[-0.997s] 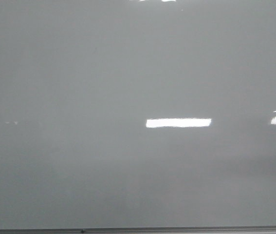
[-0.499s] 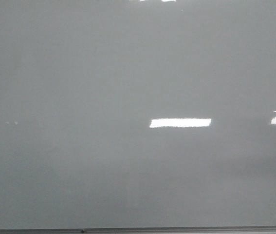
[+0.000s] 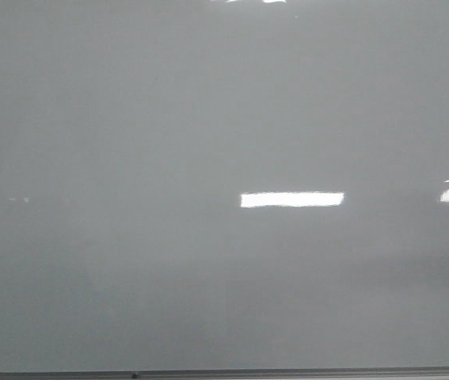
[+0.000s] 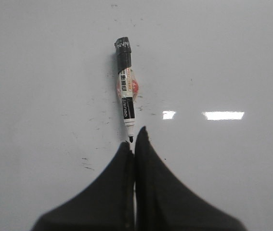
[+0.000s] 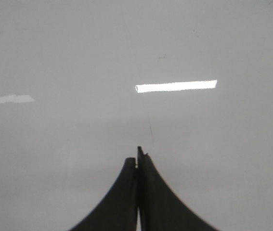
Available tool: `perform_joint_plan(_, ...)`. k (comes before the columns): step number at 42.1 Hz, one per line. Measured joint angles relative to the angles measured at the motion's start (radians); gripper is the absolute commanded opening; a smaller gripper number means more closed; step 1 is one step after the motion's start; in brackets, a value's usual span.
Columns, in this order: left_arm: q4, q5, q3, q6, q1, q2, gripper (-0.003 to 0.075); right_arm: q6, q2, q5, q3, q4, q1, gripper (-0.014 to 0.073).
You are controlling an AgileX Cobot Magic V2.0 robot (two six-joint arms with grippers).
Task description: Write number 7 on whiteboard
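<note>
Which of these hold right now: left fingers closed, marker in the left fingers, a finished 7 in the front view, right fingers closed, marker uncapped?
1. The left gripper has its fingers closed. True.
2. The marker is held in the left fingers. False: it lies on the whiteboard, just beyond their tips.
3. The front view shows a finished number 7. False: only the blank board and light reflections show.
4. The right gripper has its fingers closed. True.
5. The marker is uncapped. True: its bare tip points toward the left fingers.
</note>
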Motion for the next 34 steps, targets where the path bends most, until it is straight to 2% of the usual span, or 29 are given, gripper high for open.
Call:
perform_joint_plan(22, 0.000, -0.009, 0.000, 0.000, 0.000, 0.000, -0.0020, 0.000, 0.000, 0.000, 0.000, 0.000, 0.000, -0.0068)
perform_joint_plan(30, 0.000, -0.163, -0.002, 0.000, 0.000, 0.000, -0.0020, 0.000, 0.000, -0.032, -0.002, 0.000, 0.000, -0.0068)
perform_joint_plan(34, 0.000, -0.214, -0.038, 0.000, 0.000, 0.000, -0.0021, 0.000, 0.000, -0.021, -0.061, 0.000, 0.000, -0.0068)
